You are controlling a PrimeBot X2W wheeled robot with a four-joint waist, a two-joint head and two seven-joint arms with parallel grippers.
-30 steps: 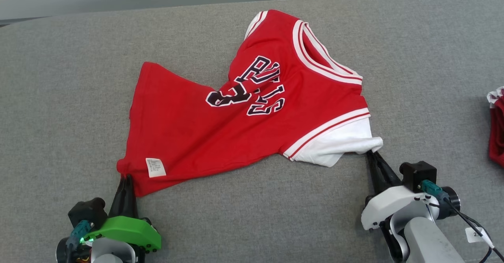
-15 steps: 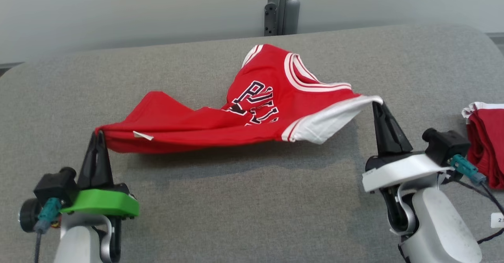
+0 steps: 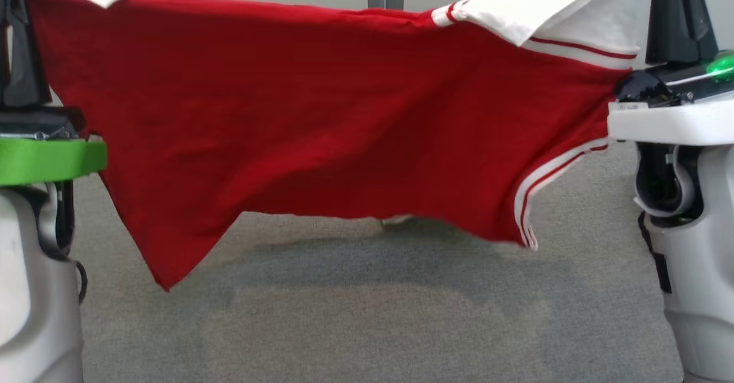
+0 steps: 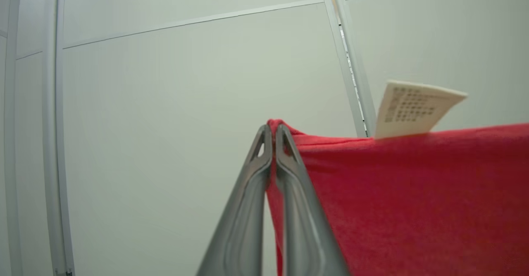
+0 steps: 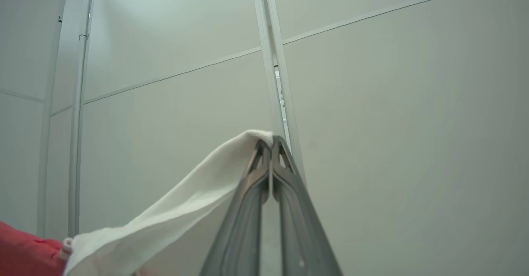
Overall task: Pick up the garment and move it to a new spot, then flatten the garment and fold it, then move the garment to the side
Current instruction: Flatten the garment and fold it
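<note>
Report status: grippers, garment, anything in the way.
Left gripper shut on jersey at hem corner; right gripper shut on its white sleeve. It hangs spread between them above grey surface. No obstruction seen beneath.

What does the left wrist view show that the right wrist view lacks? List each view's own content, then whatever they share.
Left wrist view: the left gripper shut on a red corner of the garment, with a white care label sticking up from its top edge.
Right wrist view: the right gripper shut on the tip of the white sleeve, which sags away to a small red patch at lower left.
Shared: the same hanging garment, closed fingers pinching cloth, and a pale panelled wall behind.
</note>
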